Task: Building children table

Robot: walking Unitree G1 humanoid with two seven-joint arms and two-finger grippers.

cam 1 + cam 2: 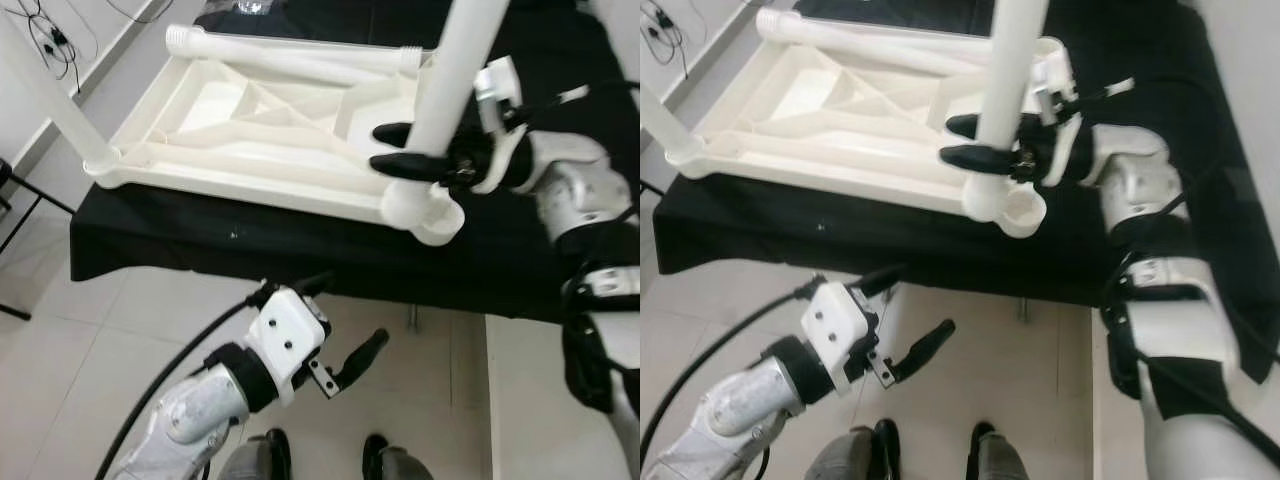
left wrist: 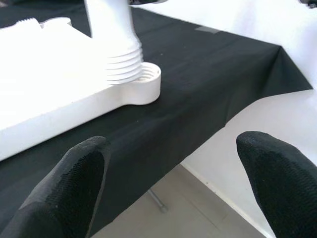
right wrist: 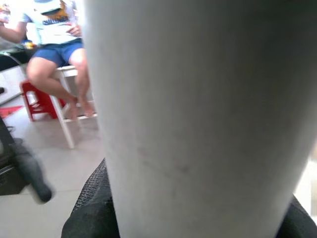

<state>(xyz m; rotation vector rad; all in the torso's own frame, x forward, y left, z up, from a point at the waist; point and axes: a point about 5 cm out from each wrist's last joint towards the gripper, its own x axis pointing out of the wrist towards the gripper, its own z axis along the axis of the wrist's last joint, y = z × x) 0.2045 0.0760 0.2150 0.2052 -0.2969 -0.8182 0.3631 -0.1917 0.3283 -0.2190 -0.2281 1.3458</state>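
A white plastic tabletop lies upside down on a surface covered with a black cloth, its ribbed underside facing up. This tabletop is the landmark for the rest.

At its corner nearest the robot's right side, a white leg is held upright beside the round corner socket. The left wrist view shows the leg's threaded end out of that socket, next to its open mouth. The right hand reaches in from beyond that corner, and its two black fingers pinch the leg just above the socket, one on each side. In the right wrist view the pale leg sits close against the camera with a black finger pad showing at its lower edge.

At the tabletop's opposite near corner, another white leg stands fitted and leans away to the robot's left. A third leg lies flat along the tabletop's far edge.

The left hand is held in front of the tabletop's near edge, off the surface and over the tiled floor, its fingers spread apart and holding nothing.

Behind the leg in the right wrist view, a person in blue shorts sits on a white stool, beside a red stool.
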